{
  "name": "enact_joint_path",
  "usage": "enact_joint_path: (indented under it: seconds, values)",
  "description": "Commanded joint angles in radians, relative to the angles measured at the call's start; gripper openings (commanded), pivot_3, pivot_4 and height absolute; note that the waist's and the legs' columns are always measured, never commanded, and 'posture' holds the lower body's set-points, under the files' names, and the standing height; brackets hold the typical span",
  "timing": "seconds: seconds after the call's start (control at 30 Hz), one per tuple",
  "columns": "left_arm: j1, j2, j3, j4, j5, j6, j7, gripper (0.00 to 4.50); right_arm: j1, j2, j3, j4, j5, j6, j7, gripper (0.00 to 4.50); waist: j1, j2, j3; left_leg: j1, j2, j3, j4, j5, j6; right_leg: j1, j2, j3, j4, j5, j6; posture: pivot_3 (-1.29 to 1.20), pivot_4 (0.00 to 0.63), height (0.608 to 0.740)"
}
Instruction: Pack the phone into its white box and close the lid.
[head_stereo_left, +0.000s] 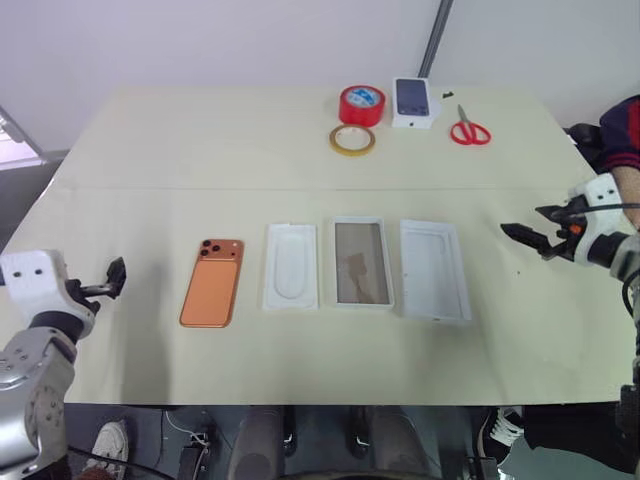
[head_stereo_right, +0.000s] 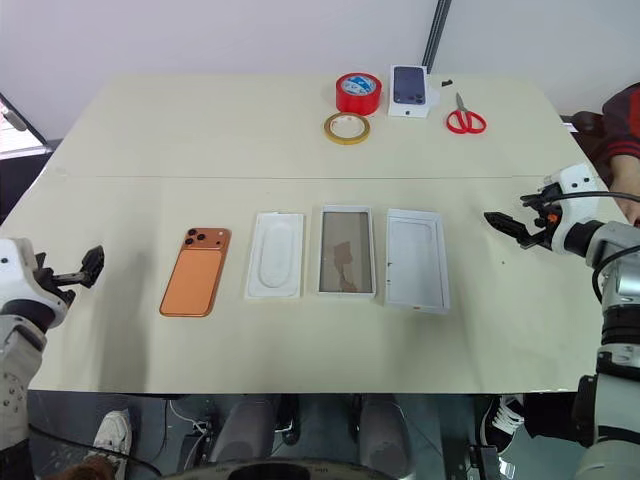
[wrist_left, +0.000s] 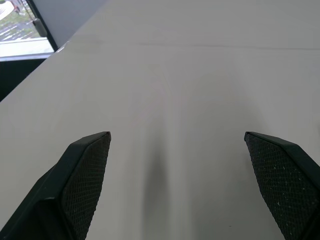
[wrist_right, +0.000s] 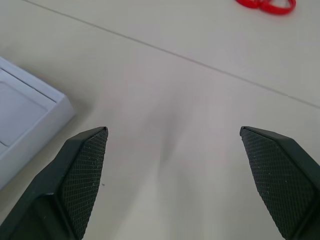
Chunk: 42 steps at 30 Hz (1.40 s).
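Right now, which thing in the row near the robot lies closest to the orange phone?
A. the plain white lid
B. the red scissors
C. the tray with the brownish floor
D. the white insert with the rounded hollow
D: the white insert lies right beside the phone, with the brownish-floored tray and the lid farther along the row.

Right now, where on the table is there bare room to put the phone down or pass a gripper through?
Bare: the table behind the phone, up to the tape rolls; the front edge strip; the gaps between phone and left gripper, and lid and right gripper. Crowded: the row of phone, insert, white box, lid.
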Motion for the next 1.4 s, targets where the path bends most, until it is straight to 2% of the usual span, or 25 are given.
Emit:
enact_joint_path:
  seconds: [0.03, 0.27, 0.43, 0.6, 0.7, 0.83, 1.03, 1.17, 1.3, 1.4]
  values:
    - [-0.013, 0.002, 0.008, -0.042, 0.002, -0.018, 0.011, 4.50, -0.041, -0.021, -0.005, 0.021, -0.007, -0.032, 0.000, 4.42, 0.000, 0.000, 0.000, 0.000, 0.000, 0.000, 0.000, 0.000, 0.000, 0.000, 0.000, 0.000, 0.000, 0.000, 0.000, 0.00, 0.150, 0.736]
    - [-0.030, -0.002, -0.002, -0.060, -0.012, -0.003, 0.013, 4.50, -0.051, -0.003, 0.012, 0.005, -0.011, -0.044, 0.003, 4.42, 0.001, 0.000, 0.000, 0.000, 0.000, 0.000, 0.000, 0.002, 0.002, 0.001, 0.000, 0.000, 0.000, 0.000, 0.000, 0.00, 0.150, 0.736]
    - [-0.056, -0.005, -0.052, -0.109, -0.061, 0.042, -0.007, 4.50, -0.040, 0.006, 0.030, -0.088, 0.002, -0.019, 0.027, 4.42, 0.001, 0.000, 0.000, 0.000, 0.000, 0.000, 0.001, 0.002, 0.002, 0.001, 0.000, 0.000, 0.000, 0.000, 0.000, 0.00, 0.150, 0.736]
    - [-0.157, 0.003, -0.232, -0.147, -0.097, 0.127, -0.037, 4.50, 0.007, 0.029, 0.067, -0.291, 0.034, 0.038, 0.074, 4.42, 0.004, 0.000, 0.000, 0.001, 0.000, 0.000, 0.002, 0.002, 0.002, 0.002, 0.000, 0.000, 0.001, 0.000, 0.000, 0.00, 0.150, 0.736]
    - [-0.235, -0.027, -0.334, -0.155, -0.146, 0.200, -0.041, 4.50, 0.065, 0.043, 0.099, -0.468, 0.058, 0.084, 0.087, 4.42, 0.005, 0.000, 0.000, 0.001, 0.000, 0.000, 0.002, 0.002, 0.003, 0.003, 0.000, 0.000, 0.001, 0.000, 0.001, 0.00, 0.150, 0.736]
    - [-0.276, -0.036, -0.401, -0.166, -0.200, 0.312, -0.044, 4.50, 0.132, 0.064, 0.140, -0.698, 0.090, 0.157, 0.078, 4.42, 0.001, 0.000, 0.000, 0.001, 0.000, -0.001, 0.003, 0.002, 0.003, 0.003, 0.001, 0.000, 0.002, 0.000, 0.001, 0.00, 0.150, 0.736]
    - [-0.383, -0.051, -0.367, -0.110, -0.272, 0.581, 0.016, 4.50, 0.211, 0.080, 0.186, -0.950, 0.141, 0.249, 0.055, 4.42, 0.004, 0.000, 0.000, 0.002, 0.000, -0.003, 0.004, 0.002, 0.003, 0.004, 0.002, -0.001, 0.003, 0.000, 0.001, 0.00, 0.150, 0.736]
    - [-0.425, -0.066, -0.360, -0.084, -0.292, 0.663, 0.010, 4.50, 0.222, 0.098, 0.204, -0.995, 0.160, 0.282, 0.033, 4.42, 0.004, -0.001, 0.000, 0.001, 0.000, -0.004, 0.006, 0.002, 0.003, 0.005, 0.001, -0.001, 0.002, 0.000, 0.001, 0.00, 0.150, 0.736]
    - [-0.458, -0.116, -0.360, -0.060, -0.300, 0.745, 0.019, 4.50, 0.225, 0.101, 0.221, -1.017, 0.177, 0.288, 0.039, 4.42, 0.005, -0.002, 0.001, 0.001, 0.000, -0.004, 0.006, 0.002, 0.003, 0.005, 0.001, -0.001, 0.002, 0.000, 0.001, 0.00, 0.150, 0.736]
    - [-0.495, -0.187, -0.352, -0.038, -0.296, 0.802, 0.035, 4.50, 0.212, 0.101, 0.238, -1.030, 0.193, 0.287, 0.054, 4.42, 0.004, -0.002, 0.001, 0.001, -0.001, -0.004, 0.006, 0.002, 0.003, 0.005, 0.001, -0.001, 0.002, 0.000, 0.001, 0.00, 0.150, 0.736]
